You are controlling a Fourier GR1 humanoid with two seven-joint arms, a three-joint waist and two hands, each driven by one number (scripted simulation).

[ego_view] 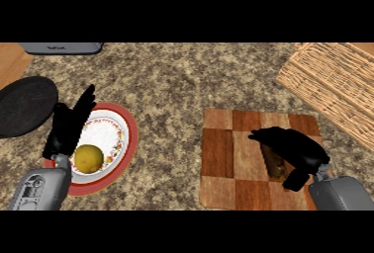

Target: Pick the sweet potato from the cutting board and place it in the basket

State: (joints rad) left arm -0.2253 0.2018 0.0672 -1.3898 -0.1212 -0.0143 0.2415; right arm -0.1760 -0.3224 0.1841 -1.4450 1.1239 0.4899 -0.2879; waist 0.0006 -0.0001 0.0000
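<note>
A checkered wooden cutting board [234, 148] lies at the lower right of the counter. My right hand [292, 148] rests on it with fingers extended over the brown sweet potato [274, 165], of which only a narrow strip shows under the palm. The wicker basket [336, 84] stands at the upper right, apart from the board. My left hand [70, 128] stays open at the left, fingers straight and pointing up, over the rim of a plate.
A red-rimmed white plate [120, 136] at the left holds a yellow round fruit [88, 158]. A dark round pan [25, 106] sits at the far left, and a grey appliance [60, 48] at the top left edge.
</note>
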